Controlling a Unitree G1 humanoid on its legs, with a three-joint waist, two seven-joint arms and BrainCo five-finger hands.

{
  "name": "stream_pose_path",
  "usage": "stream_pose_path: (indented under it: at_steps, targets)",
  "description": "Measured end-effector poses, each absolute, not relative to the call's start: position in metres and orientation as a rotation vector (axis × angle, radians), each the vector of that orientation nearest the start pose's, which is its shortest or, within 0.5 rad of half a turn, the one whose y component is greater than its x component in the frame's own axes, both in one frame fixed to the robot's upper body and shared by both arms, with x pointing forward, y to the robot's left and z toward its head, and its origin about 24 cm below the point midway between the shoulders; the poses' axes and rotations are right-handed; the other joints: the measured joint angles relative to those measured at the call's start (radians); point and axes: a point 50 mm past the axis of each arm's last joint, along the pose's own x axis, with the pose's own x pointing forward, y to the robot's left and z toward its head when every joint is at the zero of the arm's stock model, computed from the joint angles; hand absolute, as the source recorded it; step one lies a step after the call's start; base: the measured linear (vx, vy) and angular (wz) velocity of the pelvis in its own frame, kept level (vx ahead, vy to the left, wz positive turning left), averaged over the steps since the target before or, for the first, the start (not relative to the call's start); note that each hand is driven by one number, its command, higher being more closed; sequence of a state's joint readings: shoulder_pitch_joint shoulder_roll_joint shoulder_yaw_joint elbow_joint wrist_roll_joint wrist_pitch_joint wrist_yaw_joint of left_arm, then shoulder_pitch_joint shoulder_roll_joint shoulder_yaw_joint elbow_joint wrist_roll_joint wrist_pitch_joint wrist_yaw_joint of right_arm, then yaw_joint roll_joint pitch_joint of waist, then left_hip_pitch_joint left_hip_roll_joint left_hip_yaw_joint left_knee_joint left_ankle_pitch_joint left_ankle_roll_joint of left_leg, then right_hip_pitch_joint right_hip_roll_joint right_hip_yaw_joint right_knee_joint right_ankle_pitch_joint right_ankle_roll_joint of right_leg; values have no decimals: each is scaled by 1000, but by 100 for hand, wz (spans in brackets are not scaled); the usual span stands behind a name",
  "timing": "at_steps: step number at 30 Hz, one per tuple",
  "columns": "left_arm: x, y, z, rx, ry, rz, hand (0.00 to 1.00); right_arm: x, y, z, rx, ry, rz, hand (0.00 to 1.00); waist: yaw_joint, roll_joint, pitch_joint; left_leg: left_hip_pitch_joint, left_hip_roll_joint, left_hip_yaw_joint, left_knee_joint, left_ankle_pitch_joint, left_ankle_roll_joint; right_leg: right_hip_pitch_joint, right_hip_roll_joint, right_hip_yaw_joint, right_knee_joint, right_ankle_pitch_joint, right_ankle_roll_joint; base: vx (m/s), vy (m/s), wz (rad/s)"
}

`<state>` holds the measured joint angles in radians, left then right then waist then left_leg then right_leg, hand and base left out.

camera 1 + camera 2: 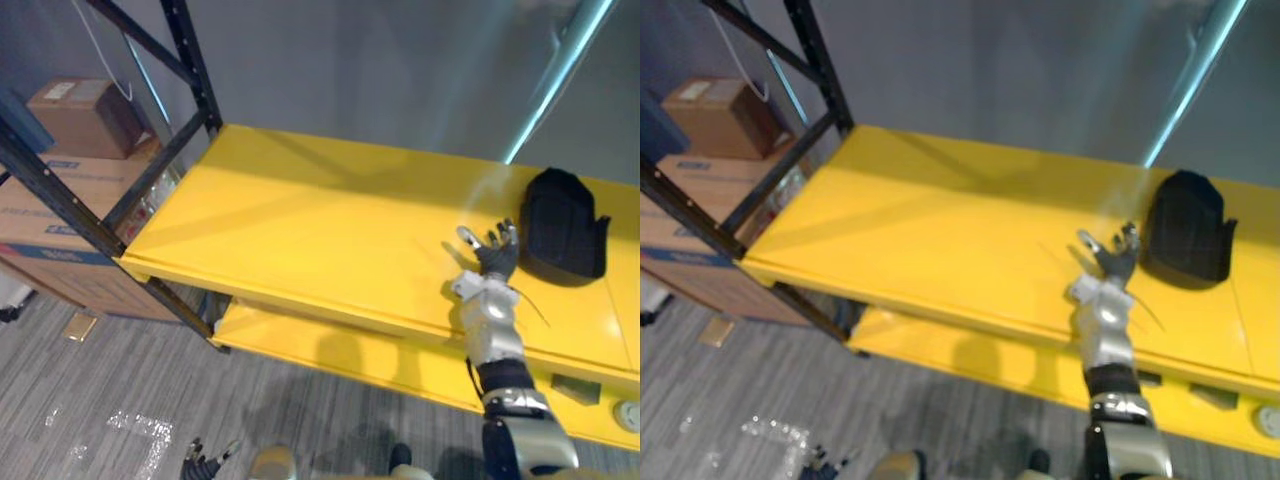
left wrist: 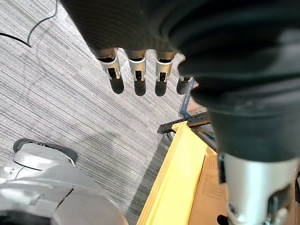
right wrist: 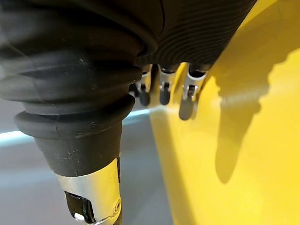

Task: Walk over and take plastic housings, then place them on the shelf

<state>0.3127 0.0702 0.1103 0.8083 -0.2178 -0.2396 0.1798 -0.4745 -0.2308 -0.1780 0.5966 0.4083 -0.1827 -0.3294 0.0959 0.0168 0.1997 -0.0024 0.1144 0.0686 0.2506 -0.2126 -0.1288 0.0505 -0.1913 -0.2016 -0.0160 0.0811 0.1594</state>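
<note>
A black housing [image 1: 560, 225] lies on the top yellow shelf [image 1: 300, 220], toward its right end and close to the back edge. It rests flat on the shelf and no fingers are on it.

The right robot hand [image 1: 492, 255] reaches over the front edge of that shelf and sits just left of the housing. Its fingers [image 1: 508, 238] are spread and nearly straight, pointing toward the back of the shelf, with the thumb set apart to the left. It holds nothing. The fingertips are close to the near left edge of the housing; whether they touch it cannot be told. In the right wrist view the fingers [image 3: 187, 93] hang straight above bare yellow shelf and cast a shadow on it.

The left robot hand [image 1: 205, 460] hangs low by the robot's side, over the grey carpeted floor [image 1: 90, 400]. In the left wrist view its fingers [image 2: 136, 70] are straight and relaxed, with nothing in them.

The shelf is carried by a black metal rack [image 1: 195, 70] whose posts and diagonal braces stand at the left end. A lower shelf [image 1: 350, 350], also yellow, shows beneath the front edge of the top one. Brown cardboard boxes [image 1: 75, 115] are stacked on the floor left of the rack. A grey wall [image 1: 380, 60] stands behind the shelf.
</note>
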Motion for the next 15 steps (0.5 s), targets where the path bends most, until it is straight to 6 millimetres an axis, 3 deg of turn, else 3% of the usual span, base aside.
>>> stream_pose_path:
  at_steps: [15]
  targets:
    - [66,216,-140,-67,846,512,0,321,-253,66,247,-86,-608,0,-1,1,1,0,6,13,1,-1,0,-11,0,12,1,-1,-1,0,0,0]
